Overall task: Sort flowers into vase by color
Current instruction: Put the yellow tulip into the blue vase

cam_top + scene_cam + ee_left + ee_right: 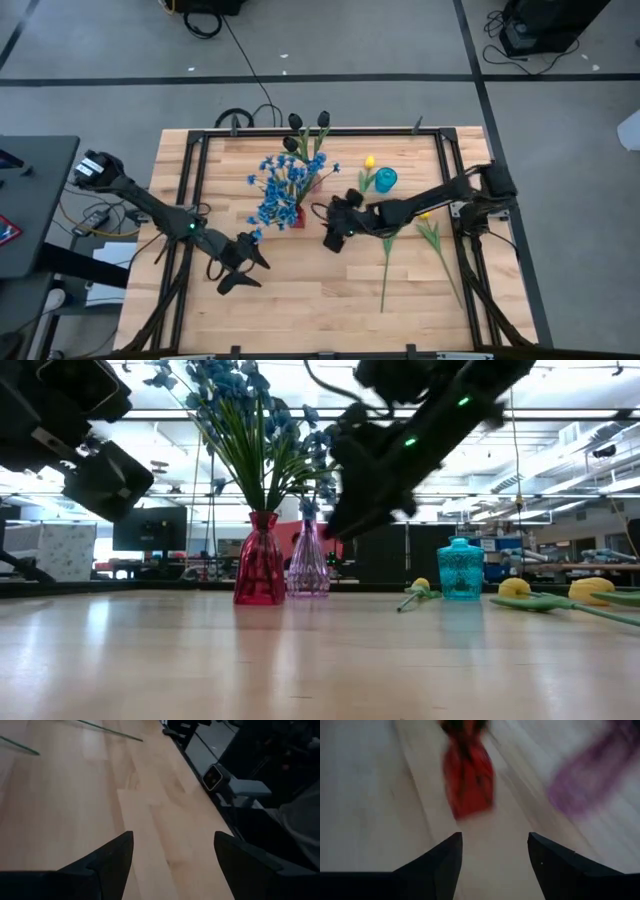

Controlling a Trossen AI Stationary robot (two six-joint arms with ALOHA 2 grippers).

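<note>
A red vase (294,217) (259,560) (469,775) stands upright mid-table and holds bunches of blue blossoms (277,188) (240,410). Just behind it a purple vase (308,562) (590,775) holds stems, and dark tulips (296,123) show above it. A teal vase (385,180) (460,568) stands to the right. Yellow tulips (369,162) (515,588) lie on the table, their long stems (386,265) running toward the near edge. My right gripper (333,230) (495,837) is open, above the table just right of the red vase. My left gripper (243,268) (172,837) is open, hovering near-left of the vases.
A black frame (200,150) borders the wooden table (320,300). Bare wood lies along the near side and between the two grippers. Two green stems (110,731) cross the far corner of the left wrist view. Cables and equipment sit on the floor beyond the far edge.
</note>
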